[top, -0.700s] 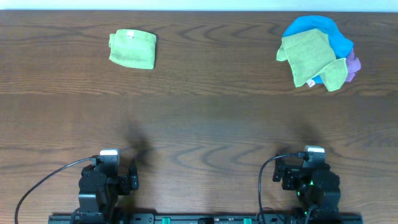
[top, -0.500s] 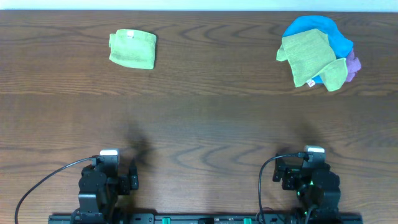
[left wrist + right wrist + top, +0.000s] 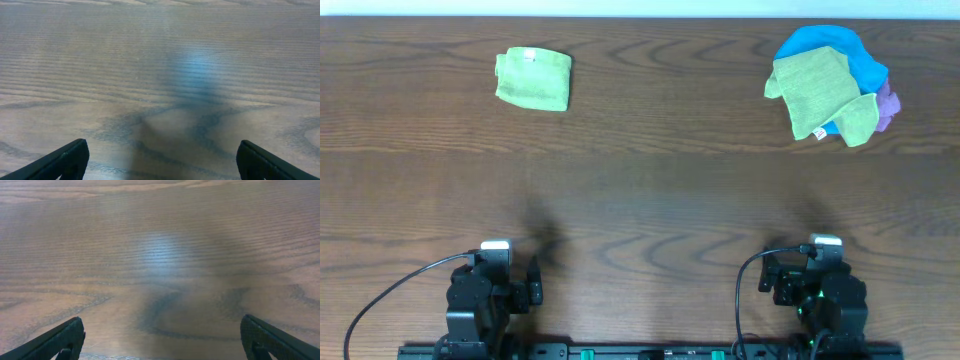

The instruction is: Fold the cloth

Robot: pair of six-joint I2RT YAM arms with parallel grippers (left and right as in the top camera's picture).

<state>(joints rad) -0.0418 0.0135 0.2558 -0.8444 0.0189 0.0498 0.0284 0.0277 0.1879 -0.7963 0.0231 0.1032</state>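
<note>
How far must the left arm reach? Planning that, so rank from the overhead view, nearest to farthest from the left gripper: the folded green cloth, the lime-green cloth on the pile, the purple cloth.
From the left gripper, at the table's near left:
1. Folded green cloth, far left, almost straight ahead.
2. Lime-green cloth, far right, atop the pile.
3. Purple cloth, the pile's right edge.

The left arm (image 3: 485, 300) has a black, blocky housing with a small silver-white cap (image 3: 495, 244) at its far end; a black cable (image 3: 390, 292) loops off its side; the right arm (image 3: 825, 298) is of matching black build with the same pale cap, a looped black lead (image 3: 748, 285) and a small green light (image 3: 810, 300); both stand on a black base rail (image 3: 620, 352) with teal markings; left pincer (image 3: 162, 162) and right pincer (image 3: 162, 340) each show two matte black, wedge-shaped fingers (image 3: 65, 161).
</note>
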